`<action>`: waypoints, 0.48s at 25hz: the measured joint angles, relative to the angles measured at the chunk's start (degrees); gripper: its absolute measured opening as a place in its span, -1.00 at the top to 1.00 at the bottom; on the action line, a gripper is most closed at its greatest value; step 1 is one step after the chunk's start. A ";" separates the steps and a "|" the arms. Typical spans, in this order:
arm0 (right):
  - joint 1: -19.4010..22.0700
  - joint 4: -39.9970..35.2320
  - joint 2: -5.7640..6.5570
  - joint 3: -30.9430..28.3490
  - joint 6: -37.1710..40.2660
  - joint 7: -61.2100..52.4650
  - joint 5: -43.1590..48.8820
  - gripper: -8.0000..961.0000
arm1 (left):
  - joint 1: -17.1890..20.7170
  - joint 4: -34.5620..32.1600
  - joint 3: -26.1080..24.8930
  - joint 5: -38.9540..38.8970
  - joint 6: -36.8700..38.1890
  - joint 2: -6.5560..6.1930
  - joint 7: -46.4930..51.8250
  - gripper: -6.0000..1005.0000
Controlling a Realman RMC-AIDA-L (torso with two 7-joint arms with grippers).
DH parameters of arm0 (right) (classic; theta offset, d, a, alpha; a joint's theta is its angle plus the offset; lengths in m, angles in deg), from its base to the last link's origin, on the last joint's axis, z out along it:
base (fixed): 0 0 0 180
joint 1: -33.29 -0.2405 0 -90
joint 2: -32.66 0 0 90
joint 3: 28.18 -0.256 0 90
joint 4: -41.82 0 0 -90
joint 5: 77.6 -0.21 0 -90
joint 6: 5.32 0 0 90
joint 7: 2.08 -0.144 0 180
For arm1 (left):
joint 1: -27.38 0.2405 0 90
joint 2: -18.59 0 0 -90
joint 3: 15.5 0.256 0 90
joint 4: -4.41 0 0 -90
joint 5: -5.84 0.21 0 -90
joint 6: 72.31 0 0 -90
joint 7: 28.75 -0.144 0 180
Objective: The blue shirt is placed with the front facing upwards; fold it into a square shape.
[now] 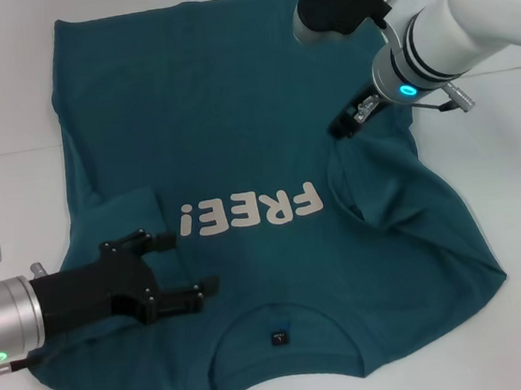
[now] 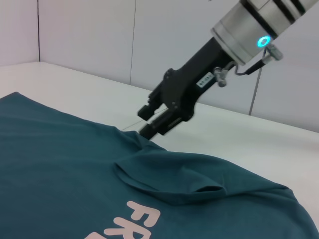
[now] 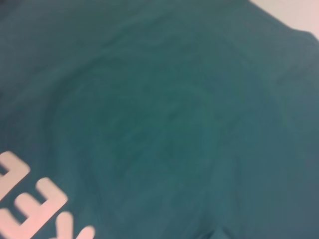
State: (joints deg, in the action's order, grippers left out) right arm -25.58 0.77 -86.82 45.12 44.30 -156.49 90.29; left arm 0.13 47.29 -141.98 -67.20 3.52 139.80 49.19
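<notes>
The large dark teal-blue short-sleeved cotton T-shirt (image 1: 238, 160) lies front up on the white table (image 1: 513, 176), collar toward the robot and hem at the far edge, so its long axis runs away from the body. The sleeve on the robot's right is bunched into a raised ridge beside the chest print. The coming move turns on that side: the right gripper (image 1: 347, 125) sits at the shirt's right edge, about level with the armpit, its tips down at the fabric. Whether they pinch the cloth cannot be told. The left gripper (image 1: 183, 272) lies low over the left shoulder area, fingers spread and holding nothing, pointing across toward the collar. Each arm is nearest its own side.

Legible writing: white "FREE!" (image 1: 249, 211) across the chest. A small dark neck label (image 1: 278, 336) is unreadable.
</notes>
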 joint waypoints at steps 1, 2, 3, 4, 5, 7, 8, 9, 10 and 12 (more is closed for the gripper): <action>1.37 -2.47 -0.24 0.65 2.20 0.19 -0.03 0.32 | 0.02 0.00 0.00 0.00 0.00 0.01 0.00 -0.89; 2.84 -5.20 -0.42 1.57 4.06 0.32 -0.11 0.28 | 0.11 0.05 0.01 0.00 -0.08 0.06 0.00 -0.89; 4.58 -7.92 -0.59 2.76 5.93 0.32 -0.22 0.19 | 0.19 0.08 0.00 0.00 -0.20 0.08 -0.01 -0.89; 7.27 -12.01 -0.72 4.69 7.91 0.20 -0.61 0.10 | 0.38 0.08 0.00 0.00 -0.43 0.12 -0.02 -0.89; 9.13 -14.87 -0.74 5.87 9.19 0.06 -0.93 0.01 | 0.43 0.05 0.00 0.00 -0.51 0.12 -0.02 -0.89; 13.38 -21.77 -0.73 7.75 12.75 -0.33 -2.68 -0.17 | 0.52 -0.10 0.00 0.00 -0.62 0.13 -0.03 -0.89; 14.73 -24.10 -0.65 8.01 14.54 -0.23 -3.72 -0.27 | 0.53 -0.14 0.00 0.00 -0.64 0.14 -0.04 -0.89; 15.66 -25.49 -0.59 8.06 15.74 0.11 -4.45 -0.37 | 0.55 -0.16 0.00 0.00 -0.64 0.15 -0.04 -0.89; 16.79 -27.16 -0.52 8.18 16.97 0.72 -5.29 -0.47 | 0.59 -0.19 0.00 0.00 -0.66 0.18 -0.04 -0.89; 19.05 -29.30 -0.56 8.94 17.87 3.17 -6.66 -0.67 | 0.66 -0.24 0.00 0.00 -0.68 0.31 -0.03 -0.89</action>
State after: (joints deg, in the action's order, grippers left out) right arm -6.54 -28.53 -87.37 54.06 62.18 -153.32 83.63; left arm 0.78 47.05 -141.97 -67.20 2.84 140.11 49.15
